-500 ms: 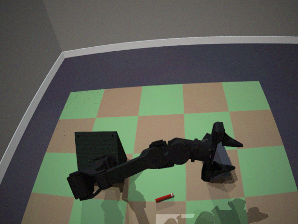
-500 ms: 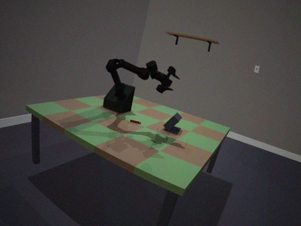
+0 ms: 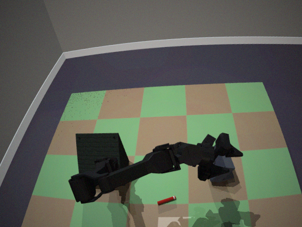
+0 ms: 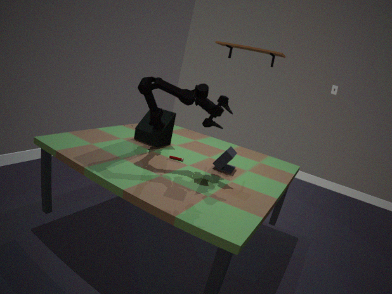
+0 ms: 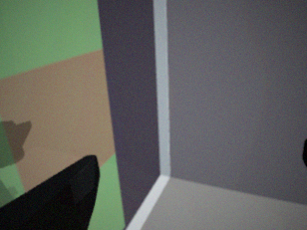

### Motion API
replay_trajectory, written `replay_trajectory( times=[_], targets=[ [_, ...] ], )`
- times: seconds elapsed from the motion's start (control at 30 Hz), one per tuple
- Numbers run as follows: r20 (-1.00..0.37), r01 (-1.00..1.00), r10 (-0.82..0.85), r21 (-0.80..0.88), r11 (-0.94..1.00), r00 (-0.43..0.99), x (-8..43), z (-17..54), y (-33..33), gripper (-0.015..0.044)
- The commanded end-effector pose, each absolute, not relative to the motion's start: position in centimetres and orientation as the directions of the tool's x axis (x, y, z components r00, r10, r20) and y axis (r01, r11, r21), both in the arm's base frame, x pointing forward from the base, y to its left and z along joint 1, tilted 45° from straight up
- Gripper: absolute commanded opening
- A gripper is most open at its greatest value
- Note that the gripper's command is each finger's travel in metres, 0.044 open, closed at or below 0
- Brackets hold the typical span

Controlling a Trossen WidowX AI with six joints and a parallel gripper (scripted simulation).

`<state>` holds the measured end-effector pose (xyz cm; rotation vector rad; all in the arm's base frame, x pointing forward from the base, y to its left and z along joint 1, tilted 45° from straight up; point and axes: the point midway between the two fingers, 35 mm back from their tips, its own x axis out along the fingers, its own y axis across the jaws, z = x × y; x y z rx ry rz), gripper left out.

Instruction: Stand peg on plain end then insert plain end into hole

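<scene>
The red peg (image 3: 166,200) (image 4: 176,158) with a white band at one end lies flat on the checkered table (image 3: 264,171) (image 4: 219,222), apart from everything else. The dark sloped panel (image 3: 226,162) (image 4: 225,158) stands on the table to the right of the peg; its hole does not show. My gripper (image 3: 222,167) (image 4: 226,120) (image 5: 199,156) is open and empty. It hangs high in the air above the panel, well away from the peg. The wrist view shows only the table edge, floor and wall between the two dark fingers.
The robot's dark base block (image 3: 97,149) (image 4: 155,128) stands at the table's back side, left of the peg. A wooden shelf (image 4: 250,49) hangs on the far wall. The table edge lies a short way past the panel.
</scene>
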<state>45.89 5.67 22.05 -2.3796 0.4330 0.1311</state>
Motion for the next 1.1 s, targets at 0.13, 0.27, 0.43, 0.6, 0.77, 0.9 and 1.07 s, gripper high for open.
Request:
replay_trajectory(
  times=[0.13, 0.27, 0.43, 0.6, 0.77, 0.9, 1.07],
  targets=[
    [-0.364, -0.496, -0.343, -0.708, -0.502, 0.866, 44.7, 18.1, 3.7, 0.0440],
    [-0.434, -0.566, -0.379, -0.729, -0.385, 0.817, 43.8, 16.3, 2.6, 0.0440],
    [-0.512, -0.636, -0.424, -0.736, -0.231, 0.747, 42.5, 14.2, 1.4, 0.0440],
    [-0.580, -0.683, -0.469, -0.727, -0.071, 0.666, 40.8, 12.4, 0.1, 0.0440],
    [-0.636, -0.702, -0.512, -0.707, 0.086, 0.577, 39.0, 10.9, -1.2, 0.0440],
    [-0.672, -0.695, -0.547, -0.687, 0.211, 0.499, 37.4, 9.8, -2.2, 0.0440],
    [-0.705, -0.658, -0.588, -0.664, 0.354, 0.396, 35.2, 8.7, -3.5, 0.0440]
  ],
)
